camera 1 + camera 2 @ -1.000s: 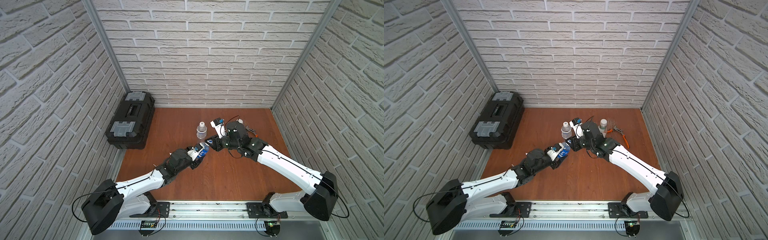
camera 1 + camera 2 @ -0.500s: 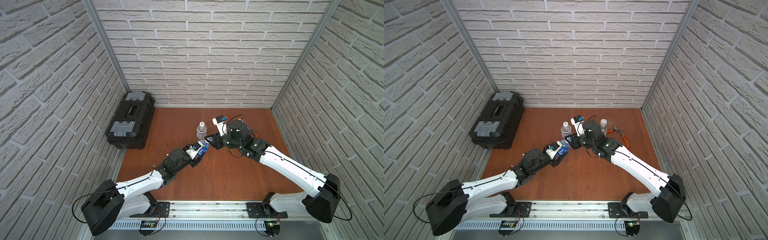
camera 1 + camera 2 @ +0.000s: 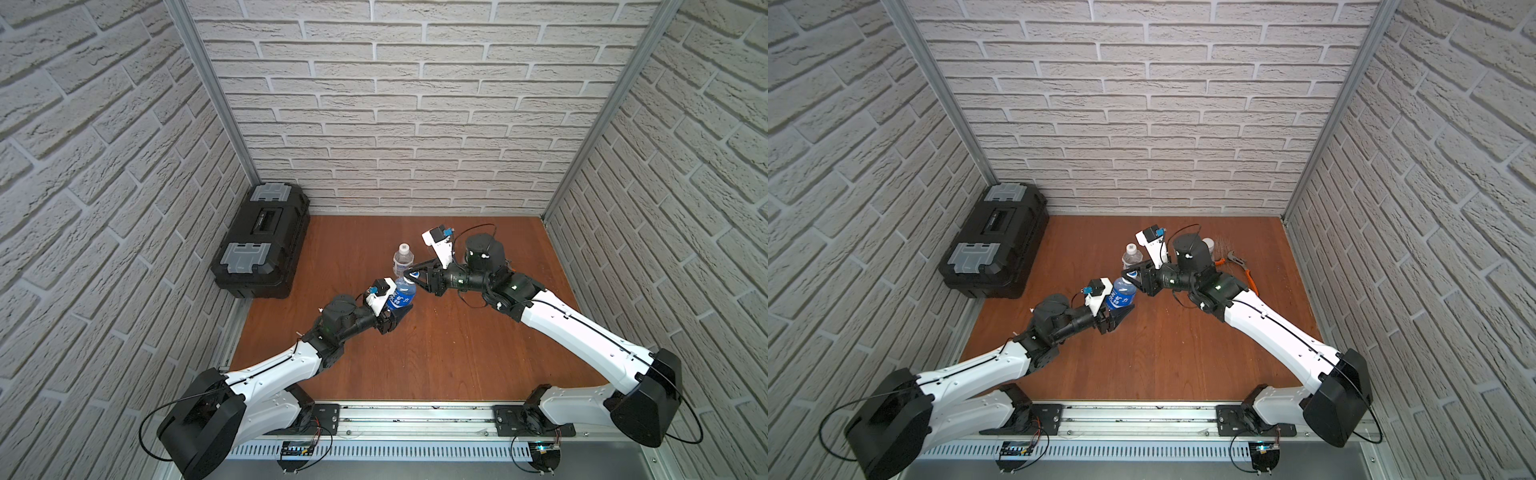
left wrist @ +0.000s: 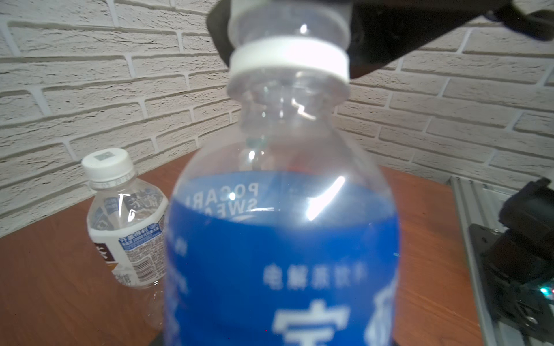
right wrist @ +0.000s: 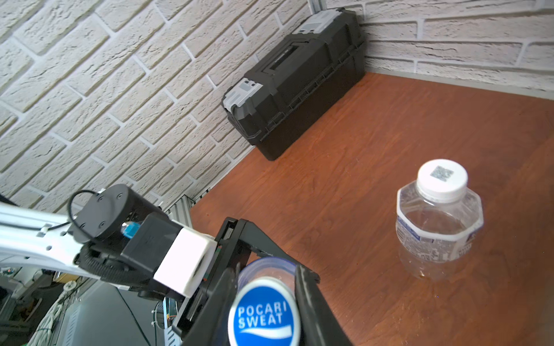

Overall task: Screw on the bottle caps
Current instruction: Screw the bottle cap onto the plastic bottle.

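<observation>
My left gripper (image 3: 395,311) is shut on the lower body of the blue-labelled bottle (image 3: 401,296) (image 3: 1121,293), holding it upright above the table. In the left wrist view this bottle (image 4: 281,254) fills the picture and hides the fingers. My right gripper (image 3: 412,276) (image 5: 263,311) is shut on the blue cap with the white mark (image 5: 263,314), right over the bottle's mouth. I cannot tell whether the cap touches the threads. The white-labelled bottle (image 3: 403,259) (image 5: 437,221) stands just behind with a white cap (image 5: 442,176) on it.
A black toolbox (image 3: 262,241) (image 3: 994,241) sits against the left wall. Another small bottle with a white top (image 3: 1207,244) stands behind my right arm, partly hidden. Orange-handled pliers (image 3: 1241,266) lie at the back right.
My right gripper has risen with the blue cap, staying over the mouth of the blue-labelled bottle. The left gripper has raised the bottle slightly.
</observation>
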